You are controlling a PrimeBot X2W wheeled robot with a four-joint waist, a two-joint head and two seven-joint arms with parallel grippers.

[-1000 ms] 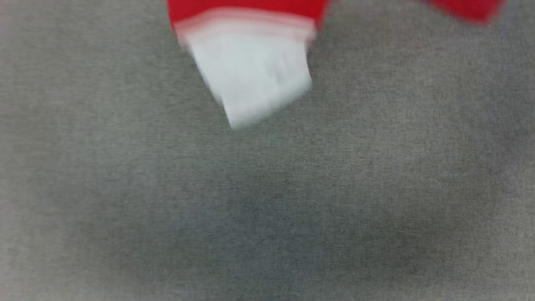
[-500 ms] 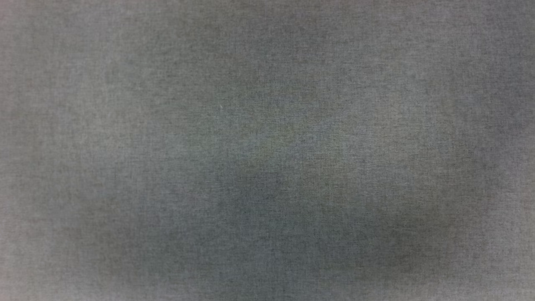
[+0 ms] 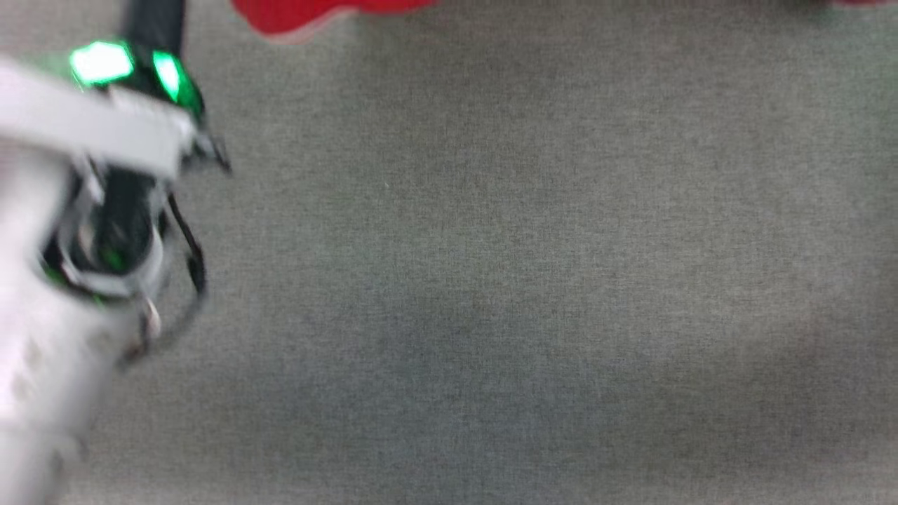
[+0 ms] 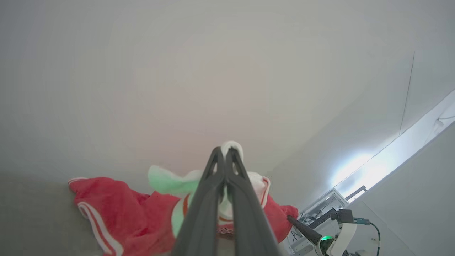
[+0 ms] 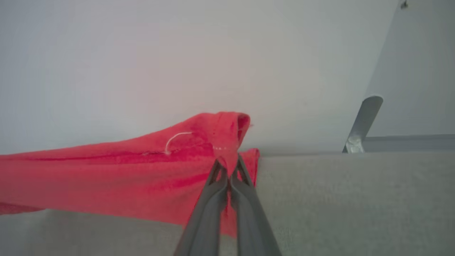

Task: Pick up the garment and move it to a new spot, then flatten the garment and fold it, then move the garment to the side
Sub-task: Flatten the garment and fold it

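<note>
Slippage: left gripper (image 4: 226, 153) and right gripper (image 5: 229, 166) clamp tight on shirt (image 5: 106, 170) edges over the table (image 5: 355, 199). We fear tension frees one.

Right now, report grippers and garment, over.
Left gripper shut on garment, white part. Right gripper shut on red edge. Garment stretched from it over grey surface. No obstruction seen.

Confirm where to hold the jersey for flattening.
Outer edges, coming from either side. The left gripper is shut on a white fold, the right gripper on a red corner, and the garment stretches away from it, so these pinches look right.
</note>
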